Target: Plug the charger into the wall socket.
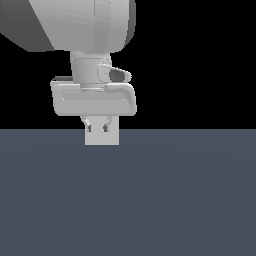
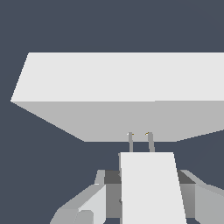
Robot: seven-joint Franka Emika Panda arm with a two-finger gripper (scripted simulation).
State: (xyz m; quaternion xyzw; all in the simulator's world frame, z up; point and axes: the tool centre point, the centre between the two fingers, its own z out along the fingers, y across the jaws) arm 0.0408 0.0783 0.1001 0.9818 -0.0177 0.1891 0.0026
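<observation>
Dark slate floor [image 1: 190, 200] under a black backdrop fills your exterior view. Your gripper [image 1: 97, 128] hangs low in front of the wall socket [image 1: 112, 137], a pale upright plate partly hidden behind the fingers. In your wrist view, the jaws are clamped on the charger [image 2: 151, 188], its two prongs [image 2: 140, 142] reaching the socket face [image 2: 131, 92] at the tiny orange holes.
</observation>
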